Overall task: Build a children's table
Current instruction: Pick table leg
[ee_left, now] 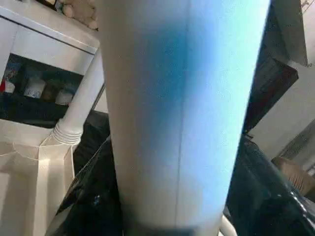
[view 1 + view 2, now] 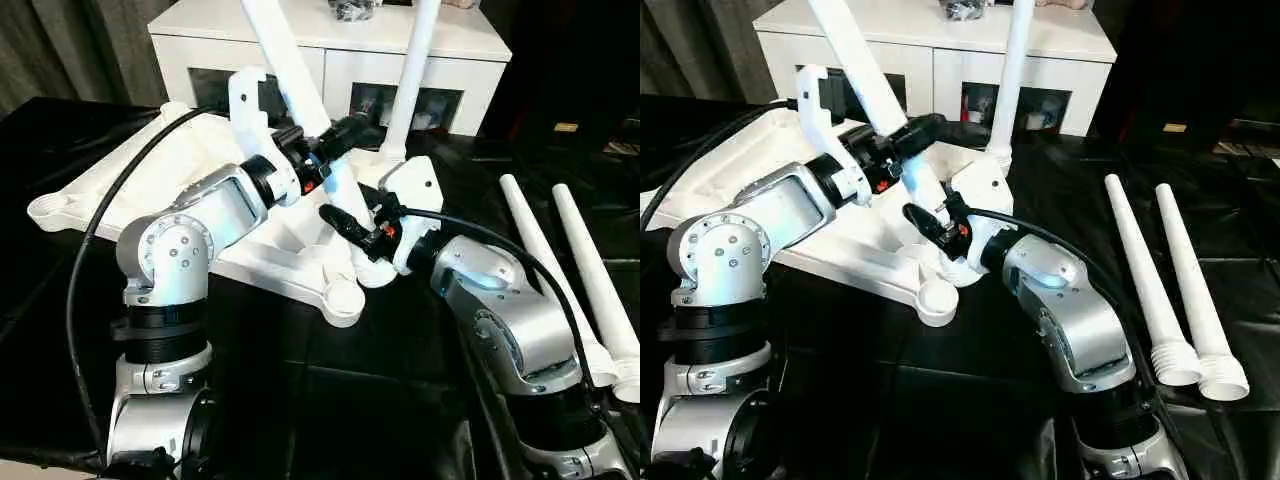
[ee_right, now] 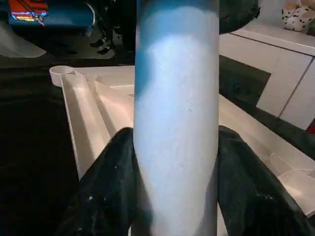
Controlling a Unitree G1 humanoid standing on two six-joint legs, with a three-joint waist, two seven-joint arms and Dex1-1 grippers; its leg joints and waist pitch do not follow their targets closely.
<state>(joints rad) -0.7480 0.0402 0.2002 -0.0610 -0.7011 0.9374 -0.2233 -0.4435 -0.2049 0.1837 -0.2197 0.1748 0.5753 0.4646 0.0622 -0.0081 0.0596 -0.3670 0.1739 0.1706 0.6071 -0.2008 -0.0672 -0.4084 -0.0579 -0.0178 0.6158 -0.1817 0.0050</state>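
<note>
While both grippers hold one leg, this is the layout:
Tabletop [image 2: 120, 180]: upside down on black cloth, ribs up.
Fitted leg [image 2: 408, 80]: upright in far corner.
Spare legs [image 2: 590, 270]: lying right, close together.
Tilted leg [image 2: 290, 60]: left gripper [image 2: 325, 150] and right gripper [image 2: 350, 222] fingers pinch it.
Risk: tilt may cross-thread the socket.

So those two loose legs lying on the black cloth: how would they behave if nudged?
The two loose legs are round and tapered, so they would probably roll, curving toward the thin end. They look like stiff hollow plastic, likely light. The smooth surface may be slippery.
</note>
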